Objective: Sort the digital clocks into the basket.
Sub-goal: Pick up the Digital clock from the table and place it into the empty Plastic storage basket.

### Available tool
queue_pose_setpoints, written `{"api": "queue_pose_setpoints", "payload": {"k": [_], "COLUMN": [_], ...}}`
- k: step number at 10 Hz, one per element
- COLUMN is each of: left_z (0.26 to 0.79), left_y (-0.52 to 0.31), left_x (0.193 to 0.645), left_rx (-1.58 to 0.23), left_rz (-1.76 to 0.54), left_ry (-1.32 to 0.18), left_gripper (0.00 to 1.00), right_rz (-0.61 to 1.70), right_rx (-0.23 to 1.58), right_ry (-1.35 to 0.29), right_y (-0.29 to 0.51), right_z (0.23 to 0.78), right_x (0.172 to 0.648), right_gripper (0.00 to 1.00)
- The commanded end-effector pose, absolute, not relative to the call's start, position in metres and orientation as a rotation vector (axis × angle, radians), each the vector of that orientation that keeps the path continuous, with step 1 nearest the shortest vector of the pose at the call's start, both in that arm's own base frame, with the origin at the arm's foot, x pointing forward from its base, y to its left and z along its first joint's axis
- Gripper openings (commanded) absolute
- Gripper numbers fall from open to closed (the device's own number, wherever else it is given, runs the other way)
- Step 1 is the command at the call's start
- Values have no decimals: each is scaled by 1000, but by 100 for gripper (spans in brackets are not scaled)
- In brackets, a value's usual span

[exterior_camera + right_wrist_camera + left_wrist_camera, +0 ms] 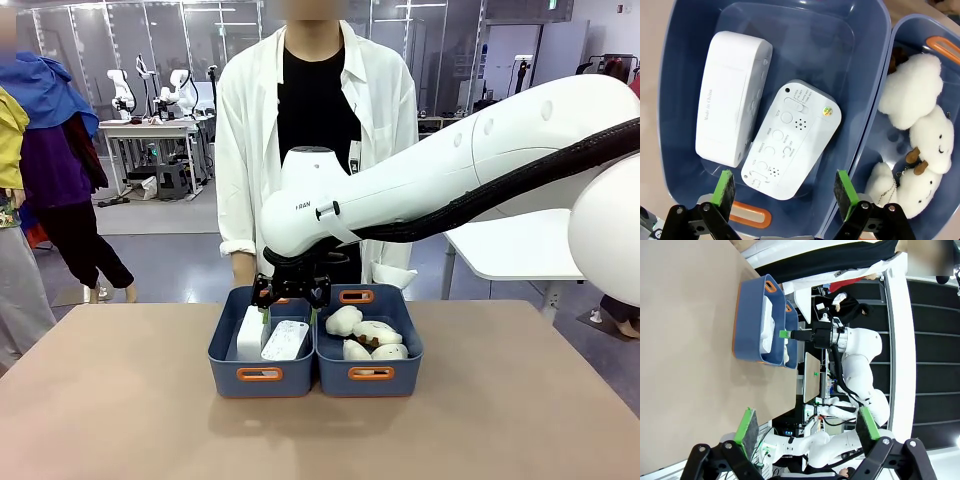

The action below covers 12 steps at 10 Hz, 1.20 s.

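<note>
Two digital clocks, both lodged in the left basket of a pair of blue bins standing side by side mid-bench, near the far edge where a person in a white shirt stands. First clock, plain white block, lies along the basket's left wall on its long side; second clock lies flat just beside it to the right, button face up, tilted a little askew, the two touching or very nearly so. Right bin holds the cream plush toys, four by my count, with brown bits showing; no clock among them. Bench around the bins carries nothing else that I can see. Judged state of task: sorting looks complete, both clocks in the basket, nothing left out on the bench; what seems to remain is only for the arm to clear away. Right claw: hangs directly over the left basket, above the flat-lying clock, fingers spread wide and holding nothing, one green pad above the gap between the two clocks, the other above the wall shared with the right bin; not touching either clock. Left claw: well apart from the bins, off to the left over bare bench, fingers likewise spread and holding nothing.
</note>
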<state>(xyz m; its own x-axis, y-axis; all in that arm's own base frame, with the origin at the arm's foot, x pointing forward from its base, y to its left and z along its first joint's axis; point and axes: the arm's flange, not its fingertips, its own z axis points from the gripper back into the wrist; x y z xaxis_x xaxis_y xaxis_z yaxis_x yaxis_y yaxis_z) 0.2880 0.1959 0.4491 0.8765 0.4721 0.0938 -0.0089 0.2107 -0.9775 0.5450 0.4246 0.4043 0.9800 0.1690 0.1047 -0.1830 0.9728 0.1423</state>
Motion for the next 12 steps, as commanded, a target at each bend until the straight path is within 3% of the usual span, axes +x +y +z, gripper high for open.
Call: {"api": "queue_pose_setpoints", "payload": {"k": [1, 5, 8, 11, 12], "left_z": [452, 452, 452, 452, 452], "left_y": [197, 197, 197, 197, 197], "left_x": [284, 284, 284, 284, 284], "left_rx": [-1333, -1333, -1333, -1333, -1333], "left_rz": [342, 342, 342, 342, 342], "left_ry": [-410, -410, -410, -410, -410], "left_gripper": [100, 100, 100, 100, 100], "right_rz": [175, 178, 159, 167, 181], "right_rx": [160, 152, 267, 516, 680], "right_ry": [-100, -92, -57, 24, 38], "right_y": [427, 425, 346, 240, 198], "right_z": [405, 404, 482, 510, 516], "right_x": [545, 545, 508, 481, 469], "right_gripper": [100, 100, 100, 100, 100]}}
